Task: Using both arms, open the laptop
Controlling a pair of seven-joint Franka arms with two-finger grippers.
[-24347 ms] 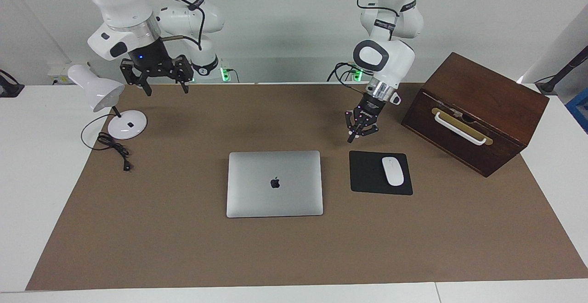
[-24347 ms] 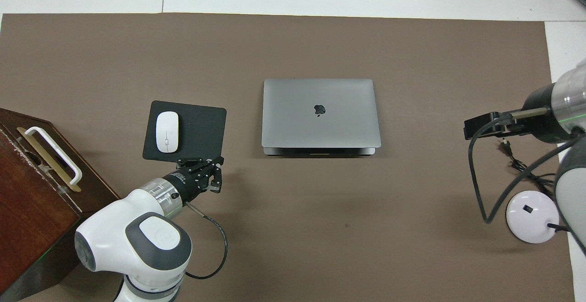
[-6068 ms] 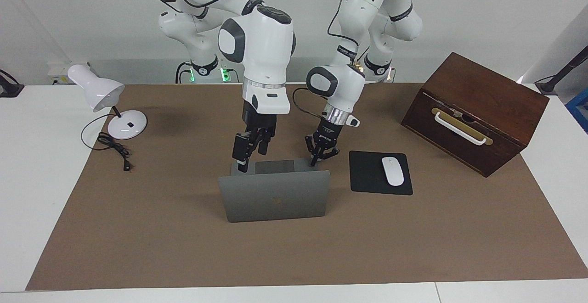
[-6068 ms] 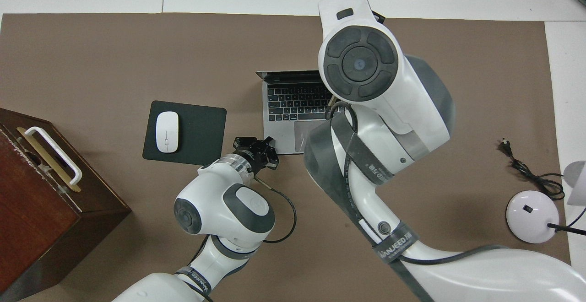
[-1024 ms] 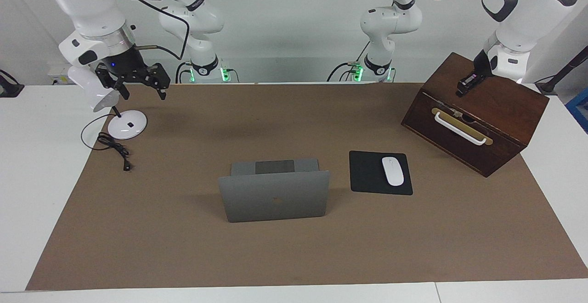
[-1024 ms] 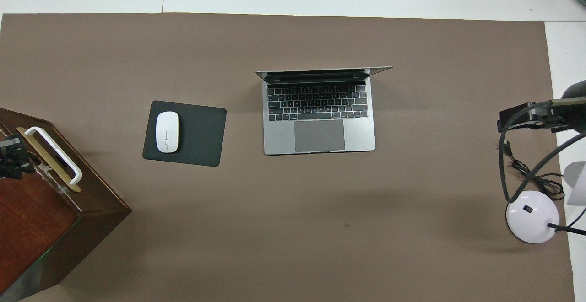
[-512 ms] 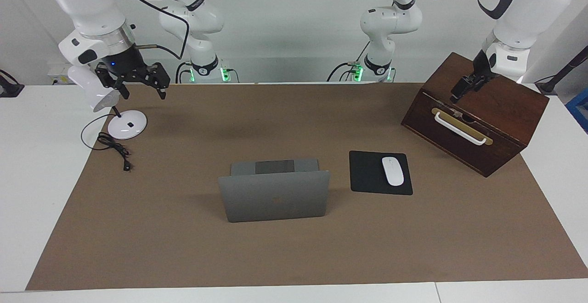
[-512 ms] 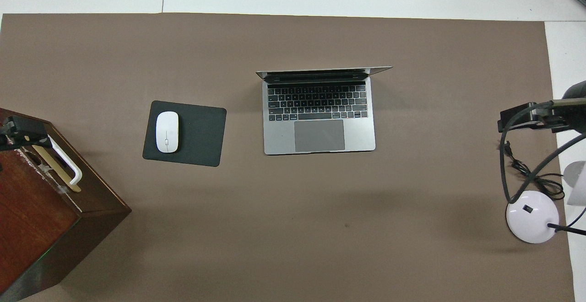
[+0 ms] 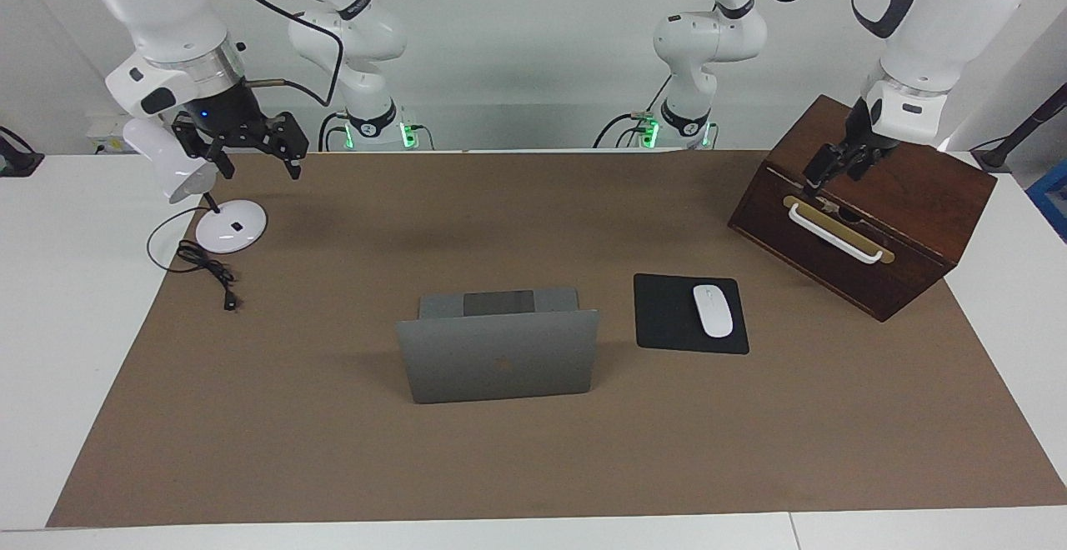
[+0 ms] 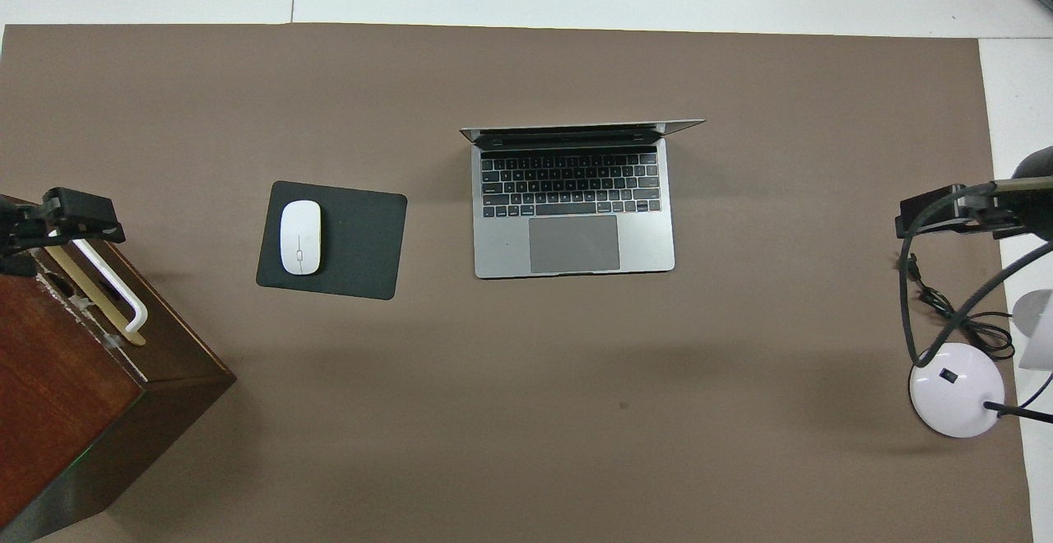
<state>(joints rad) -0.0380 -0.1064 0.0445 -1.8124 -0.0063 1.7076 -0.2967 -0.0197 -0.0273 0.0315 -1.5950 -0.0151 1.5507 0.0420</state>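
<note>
The right gripper hangs in the air over the brown mat, near its side edge at the right arm's end. Its claw is spread wide and holds nothing. Just beside it is a white desk lamp. The lamp's round base sits by that edge of the mat, and its black cord trails farther from the robots.

The laptop stands open near the middle of the mat. Its lid is raised close to upright and its keyboard and trackpad face the robots. Neither arm touches it, and both grippers are well apart from it.

Beside the laptop, toward the left arm's end, lies a black mouse pad. A white mouse rests on the half of the pad farther from the laptop.

A dark wooden box sits at the mat's corner at the left arm's end, nearest the robots, turned at an angle. A white handle runs across its front. The left gripper is over the top front edge of the box, just above one end of the handle. Its fingers appear parted, with nothing between them. Whether it touches the box cannot be told.
</note>
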